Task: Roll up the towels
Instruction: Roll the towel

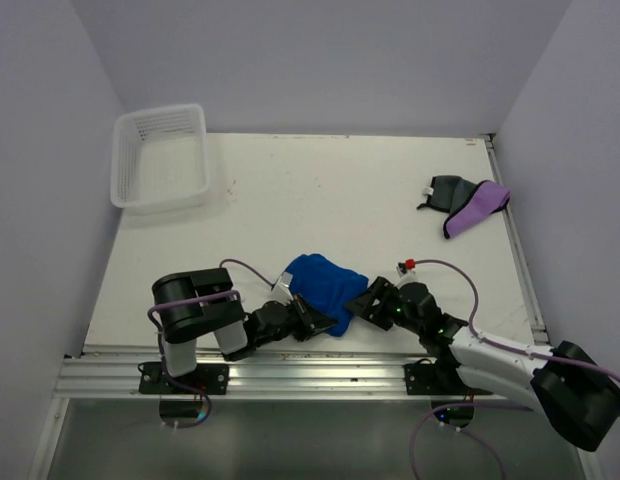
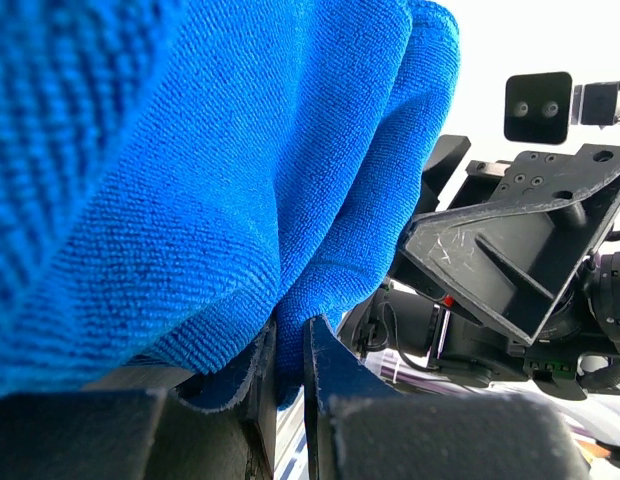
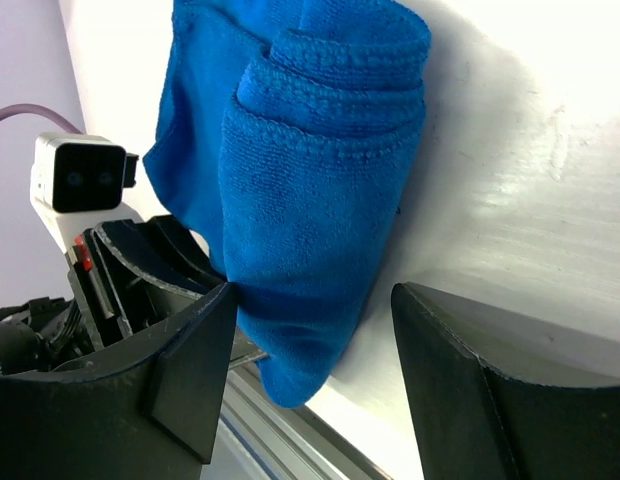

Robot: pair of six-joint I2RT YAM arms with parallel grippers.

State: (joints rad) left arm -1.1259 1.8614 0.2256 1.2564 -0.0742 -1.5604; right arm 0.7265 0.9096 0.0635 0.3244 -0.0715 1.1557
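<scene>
White table (image 1: 320,190) carries a bright blue towel (image 1: 320,283), partly rolled, lying between the two grippers. A purple towel (image 1: 477,208) and a dark grey towel (image 1: 445,190) touch each other, well beyond the right gripper (image 1: 362,300). Its jaws stand wide, either side of the blue roll. The left gripper (image 2: 290,340) pinches the blue towel's edge, jaws nearly together.

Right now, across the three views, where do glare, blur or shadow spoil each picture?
Top external: evenly lit and sharp, only a soft shadow beside the basket. Left wrist: the blue towel blurs at upper left, the background beyond it blown out white. Right wrist: the table glares white, the towel's weave is crisp.
</scene>
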